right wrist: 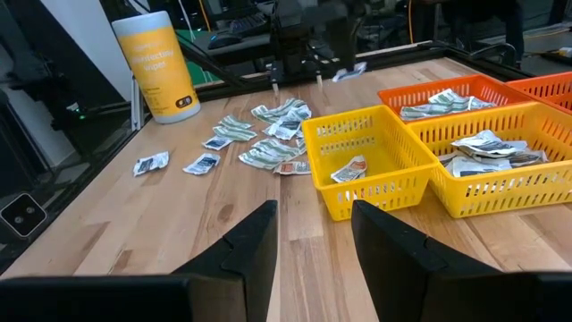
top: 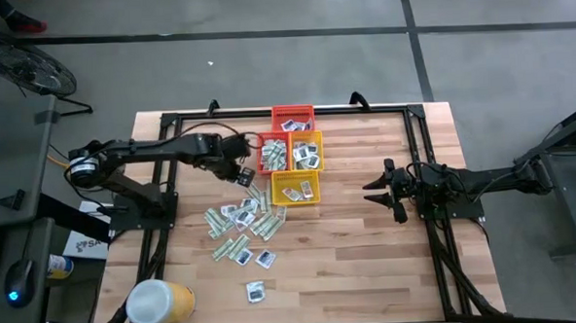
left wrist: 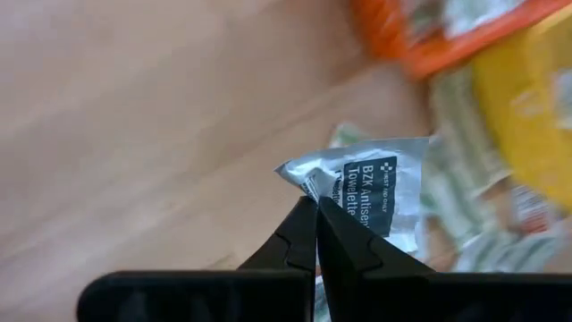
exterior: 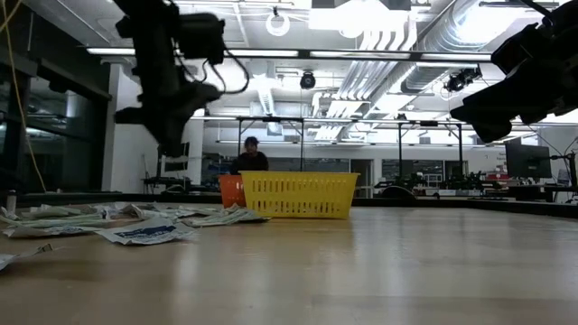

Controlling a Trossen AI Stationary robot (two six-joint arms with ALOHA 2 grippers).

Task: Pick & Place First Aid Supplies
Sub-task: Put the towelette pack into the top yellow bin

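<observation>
Many first aid supplies (top: 240, 225), green-and-white strips and white squares with dark blue marks, lie loose on the wooden table (top: 370, 265), and more lie in the baskets. My left gripper (top: 243, 175) hangs above the pile's far edge, beside the orange basket (top: 272, 154), shut on one white packet (left wrist: 371, 188) with a dark blue label. The right wrist view shows that packet (right wrist: 349, 72) up in the air. My right gripper (right wrist: 313, 234) waits open at the table's right side (top: 382, 191), holding nothing. My left gripper pinches the white packet by its edge near a corner (left wrist: 308, 185) between its two fingertips (left wrist: 299, 234). The fingers slant steeply down from above. The rest of the packet sticks out beyond the tips, lifted clear of the table.
A red basket (top: 293, 116), an orange one and two yellow ones (top: 307, 151) (top: 296, 189) stand clustered at the table's far middle. A yellow tub with a white lid (top: 158, 302) stands at the near left corner. Bare wood lies at the table's right and near sides.
</observation>
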